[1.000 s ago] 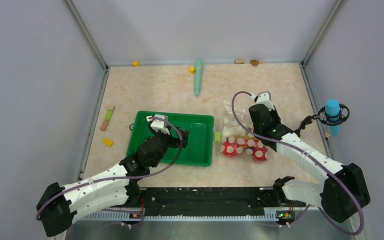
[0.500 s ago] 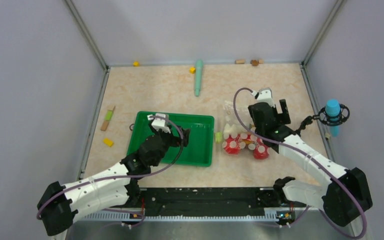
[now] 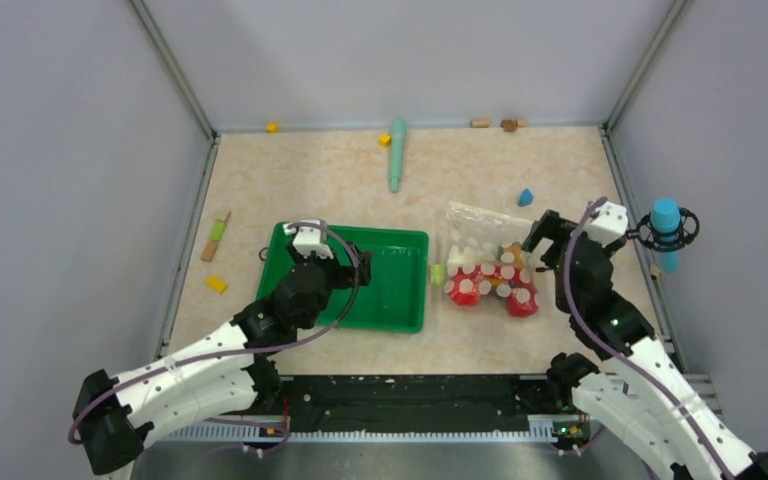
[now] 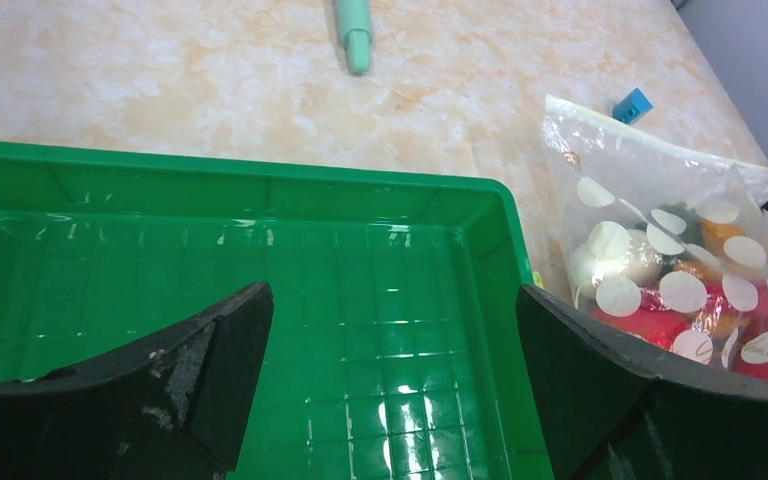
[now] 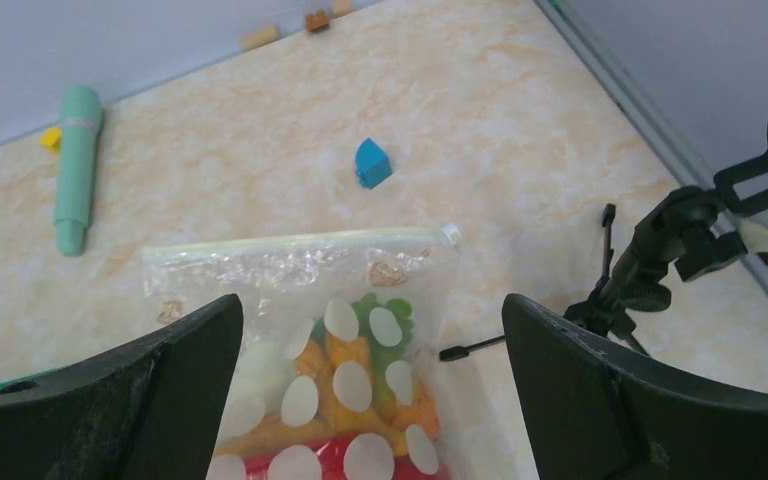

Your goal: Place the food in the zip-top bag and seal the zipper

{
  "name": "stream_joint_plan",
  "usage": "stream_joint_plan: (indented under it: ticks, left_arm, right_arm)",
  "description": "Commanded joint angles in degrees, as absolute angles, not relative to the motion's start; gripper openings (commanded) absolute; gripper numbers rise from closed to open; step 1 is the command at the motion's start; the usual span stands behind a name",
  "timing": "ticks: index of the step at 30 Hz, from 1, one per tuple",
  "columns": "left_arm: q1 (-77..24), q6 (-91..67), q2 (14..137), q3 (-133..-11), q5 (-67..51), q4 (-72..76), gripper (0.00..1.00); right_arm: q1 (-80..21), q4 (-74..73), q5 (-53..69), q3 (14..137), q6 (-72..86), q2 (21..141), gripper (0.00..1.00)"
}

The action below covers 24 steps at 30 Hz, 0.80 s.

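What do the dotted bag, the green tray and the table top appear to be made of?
The bag: thin clear plastic film, glossy; it crinkles and the food shows through. The tray: hard green plastic, shiny; light glints on its gridded floor. The table top: smooth beige surface with marble-like veins, perhaps printed laminate; I cannot tell.

No word, label, brand or number can be read in any view. The zip-top bag (image 4: 650,185) bears only plain white dots (image 4: 682,291). Faint marks on a few lower ones are too blurred to make out
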<state>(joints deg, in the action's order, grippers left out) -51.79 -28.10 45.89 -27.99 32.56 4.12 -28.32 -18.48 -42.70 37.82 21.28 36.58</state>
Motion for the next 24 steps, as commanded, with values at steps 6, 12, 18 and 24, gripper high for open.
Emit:
stream_joint_plan:
  ticks: [6,12,18,24]
  left_arm:
    - [-51.7,-34.4,39.5,-34.5,40.9,-10.6,0.97]
    - [-51.7,-35.2,36.3,-33.4,43.2,-12.9,0.97]
    - [-51.7,-34.7,36.1,-33.6,42.3,-13.7,0.97]
    - [-51.7,-34.2,35.6,-33.3,41.3,-13.4,0.97]
  right_arm:
    - [-27.9,-24.2,-32.0,34.1,25.2,26.9,0.99]
    - [-27.9,-25.2,-30.8,35.2,26.3,26.8,0.99]
    - [-27.9,-25.5,-31.2,34.8,26.5,26.9,0.99]
    - [-27.9,-25.4,-32.4,34.3,26.6,25.6,0.99]
